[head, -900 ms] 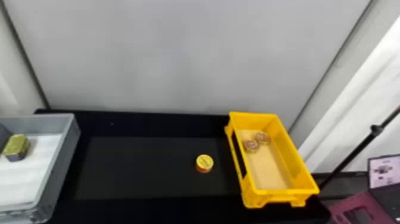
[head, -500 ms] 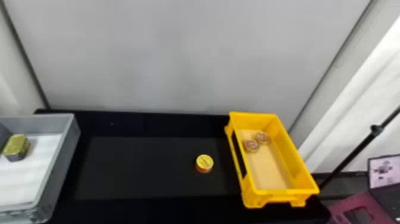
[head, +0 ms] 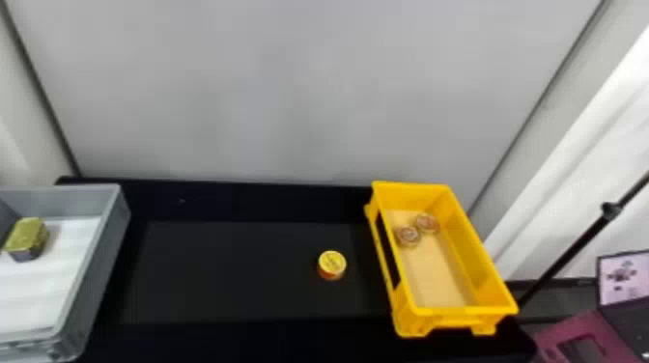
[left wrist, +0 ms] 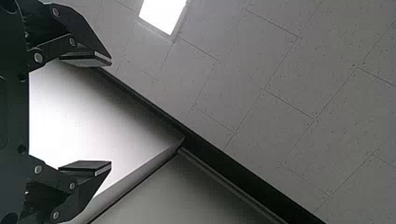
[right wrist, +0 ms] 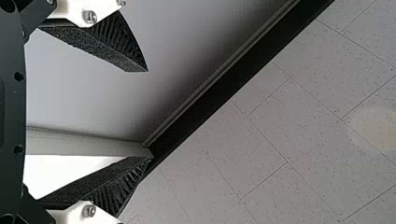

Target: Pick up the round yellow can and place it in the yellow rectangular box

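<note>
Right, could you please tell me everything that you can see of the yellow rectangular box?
The yellow rectangular box has an open top and looks like rigid plastic, with a long opening in its left wall and foot-like projections at its near end. It stands upright on the right part of the black table, lengthwise away from the robot. Its floor looks paler, and two small round brownish items rest there, toward the far end.
</note>
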